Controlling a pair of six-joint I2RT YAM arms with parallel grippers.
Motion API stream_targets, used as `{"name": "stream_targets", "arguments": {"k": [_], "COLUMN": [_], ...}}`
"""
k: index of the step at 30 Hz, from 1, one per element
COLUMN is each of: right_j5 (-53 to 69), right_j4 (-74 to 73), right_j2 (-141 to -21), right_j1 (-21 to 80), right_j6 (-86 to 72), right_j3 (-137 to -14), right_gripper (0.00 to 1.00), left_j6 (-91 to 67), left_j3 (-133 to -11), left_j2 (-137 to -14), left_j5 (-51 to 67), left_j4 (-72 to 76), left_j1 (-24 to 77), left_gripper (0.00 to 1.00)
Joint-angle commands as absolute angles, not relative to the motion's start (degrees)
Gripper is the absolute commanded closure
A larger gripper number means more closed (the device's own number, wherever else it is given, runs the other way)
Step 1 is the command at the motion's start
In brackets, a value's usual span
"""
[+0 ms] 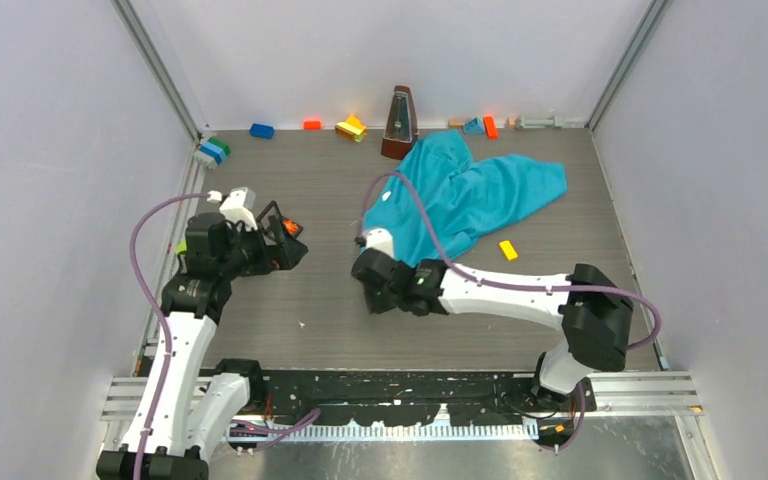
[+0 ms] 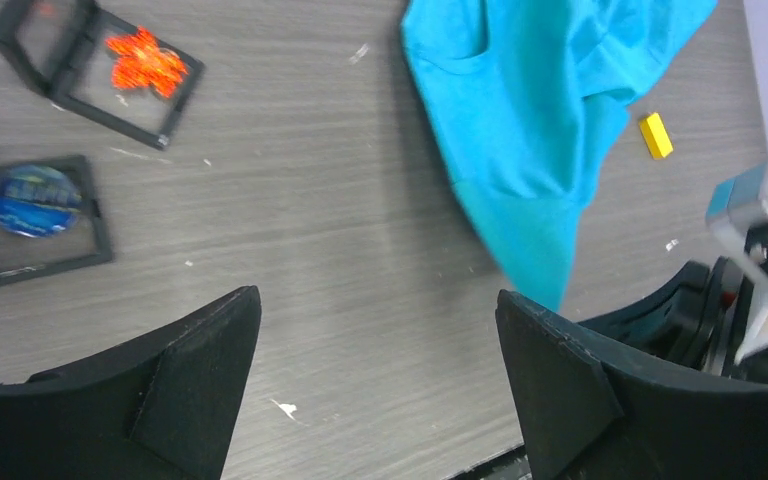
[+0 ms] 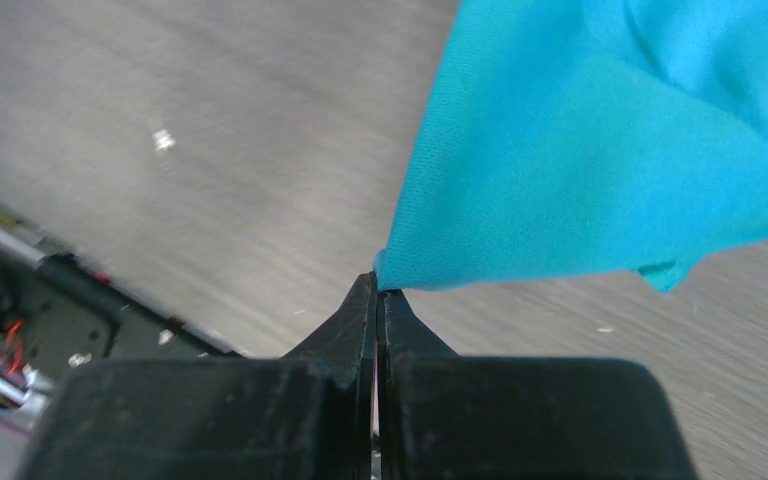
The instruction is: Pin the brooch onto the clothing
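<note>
- Right gripper [image 3: 378, 288]: the jaws are pressing together on the very corner of the T-shirt [image 3: 600, 150], with only a sliver of fabric sitting at the tips. I am rating this hold as marginal; a firm pull could be slipping the corner free.
- Left gripper [image 2: 378, 300]: the fingers are standing wide apart with nothing between them, hanging over the table [image 2: 360, 200].
- Brooches: the orange brooch [image 2: 145, 62] and the blue brooch [image 2: 32, 198] are each lying inside a black frame [image 2: 185, 100], near the left gripper and well apart from the shirt. I am unable to tell which one is meant. Either is sitting low inside a raised rim, so the fingers could be catching the frame and dragging it instead of taking the brooch.
- T-shirt position: it is lying crumpled right of centre, running from the right gripper toward the far edge. Bunched layers are risking a pin through several folds, or through none.
- Surroundings: the yellow block [image 1: 508, 250] is lying just beside the hem and the metronome [image 1: 400, 122] is standing just beside the far fold. Dragging the cloth could be sweeping the first or toppling the second.
- Views: only the right wrist camera is showing the pinch; from above, the wrist is covering the fingertips. Only the left wrist camera is showing the blue brooch; from above I am getting just a fleck of orange. Only the top camera is showing the metronome and the coloured blocks [image 1: 262, 130] along the far wall.
</note>
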State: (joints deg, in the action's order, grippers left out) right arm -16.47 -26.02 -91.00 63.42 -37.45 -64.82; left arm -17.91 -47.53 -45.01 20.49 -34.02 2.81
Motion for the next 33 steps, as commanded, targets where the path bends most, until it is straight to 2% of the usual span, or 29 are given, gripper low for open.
{"name": "stream_targets", "arguments": {"k": [1,2,4,5,8,10,12,14,17,23,26,33], "right_j5": [-19.35,-19.74,-21.75,-22.65,-28.36,-31.44,-32.96,-32.61,-29.98,-29.14,-29.62,-29.49], "right_j4": [-20.06,-19.92,-19.99,-20.62,-23.10,-25.88,-27.59,-28.59,-28.71,-31.41,-33.45,-35.38], "right_j2": [-92.77,-92.25,-90.42,-89.60,-84.71,-81.63,-78.33,-74.64,-68.04,-58.81,-56.60,-53.47], "right_j1": [68.02,68.22,68.28,68.24,68.03,67.08,64.96,61.55,54.62,45.31,42.47,40.16], "right_j6": [-41.11,-41.13,-40.80,-40.53,-38.99,-38.82,-39.54,-40.72,-41.59,-39.29,-38.74,-38.74], "right_j3": [-70.35,-70.78,-70.61,-70.17,-68.78,-66.80,-63.16,-59.43,-54.75,-49.73,-48.48,-45.90], "right_gripper": [0.99,0.99,0.87,0.73,0.50,0.42,0.37,0.36,0.35,0.32,0.32,0.32], "left_j6": [-27.70,-29.29,-31.80,-32.96,-36.47,-38.89,-42.20,-45.40,-48.13,-50.70,-51.35,-51.23], "left_j3": [-41.31,-39.68,-37.08,-35.91,-32.23,-29.43,-26.17,-23.30,-20.77,-19.61,-20.00,-22.63], "left_j2": [-42.56,-41.60,-40.11,-39.66,-39.16,-39.31,-39.86,-40.64,-42.94,-47.96,-52.25,-60.08], "left_j5": [24.21,23.42,20.61,19.30,15.36,13.37,12.20,11.53,7.94,-3.71,-4.23,-6.79], "left_j4": [-27.91,-27.35,-26.76,-26.66,-25.17,-23.67,-21.20,-18.12,-15.58,-12.41,-9.41,-7.65], "left_j1": [6.17,7.81,11.59,13.68,20.30,23.44,26.19,29.04,34.37,44.19,46.13,49.74], "left_gripper": [0.10,0.10,0.10,0.10,0.10,0.10,0.10,0.12,0.23,0.28,0.28,0.41]}}
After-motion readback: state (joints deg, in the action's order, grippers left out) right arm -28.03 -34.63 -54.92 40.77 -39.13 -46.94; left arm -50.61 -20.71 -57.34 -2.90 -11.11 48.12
